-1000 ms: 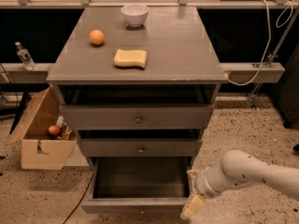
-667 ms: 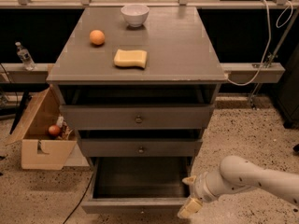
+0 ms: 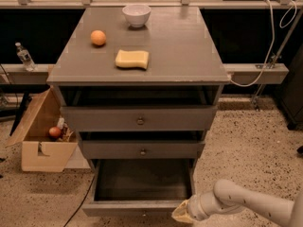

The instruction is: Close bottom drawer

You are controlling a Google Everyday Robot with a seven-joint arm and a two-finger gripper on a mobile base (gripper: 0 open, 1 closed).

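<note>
- The bottom drawer (image 3: 137,207) is standing pulled far out at the foot of the cabinet (image 3: 184,56). Its dark inside is showing, and its front panel is lying near the lower edge of the view.
- The middle drawer (image 3: 142,150) and the top drawer (image 3: 139,119) above it are also sticking out a little — they are not part of this job.
- The gripper (image 3: 182,213) is hanging low at the right end of the bottom drawer's front panel, touching it or just beside it. Whether it is apart or together is not possible to tell here.
- The arm (image 3: 246,205) is reaching in from the lower right, over the speckled floor.
- The step in hand is, as it seems, the setting of the gripper against the front — the push itself is not yet done.
- The next move is probably asking for a straight push toward the cabinet. Because the contact is sitting at the right end and not at the middle, the drawer may be twisting and jamming, so a slow, even push is looking wiser.
- An orange (image 3: 98,37), a sponge (image 3: 132,59) and a bowl (image 3: 136,14) are lying on top, well apart from the work.
</note>
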